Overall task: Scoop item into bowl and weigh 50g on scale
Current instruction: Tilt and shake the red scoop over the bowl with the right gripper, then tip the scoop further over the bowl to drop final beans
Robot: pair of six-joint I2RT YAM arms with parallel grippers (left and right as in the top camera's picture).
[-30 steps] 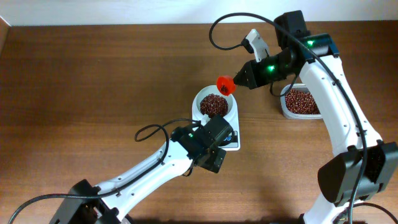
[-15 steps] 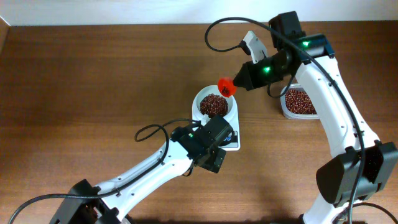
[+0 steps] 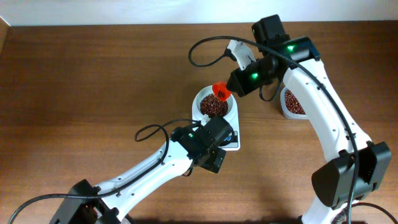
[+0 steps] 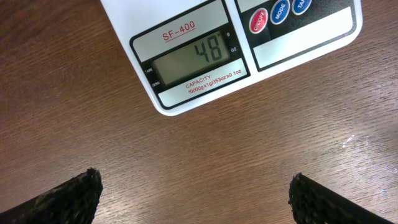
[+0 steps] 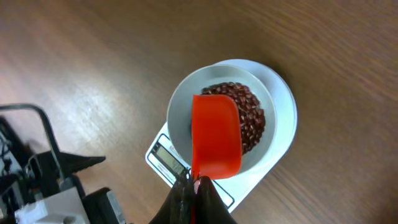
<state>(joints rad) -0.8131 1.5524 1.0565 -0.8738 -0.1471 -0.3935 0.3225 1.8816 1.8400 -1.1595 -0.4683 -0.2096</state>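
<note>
Right gripper point(image 5: 193, 186) pinched on the handle of a red scoop point(image 5: 216, 138). The scoop is up over the bowl point(image 5: 180, 102), above its far-right rim in overhead. Bowl sits on the scale point(image 4: 298, 42) mid-table, heap of beans point(image 5: 254, 118) inside. Display point(image 4: 194, 57) reads 48. Left gripper point(image 4: 196, 193) spread wide, empty, over the table point(image 4: 186, 155) just near of the scale. Clear tub point(image 3: 285, 111) with more beans to the right, partly hidden.

wooden table point(image 3: 93, 93), scale point(image 4: 205, 68), clear tub point(image 3: 291, 104)
</note>
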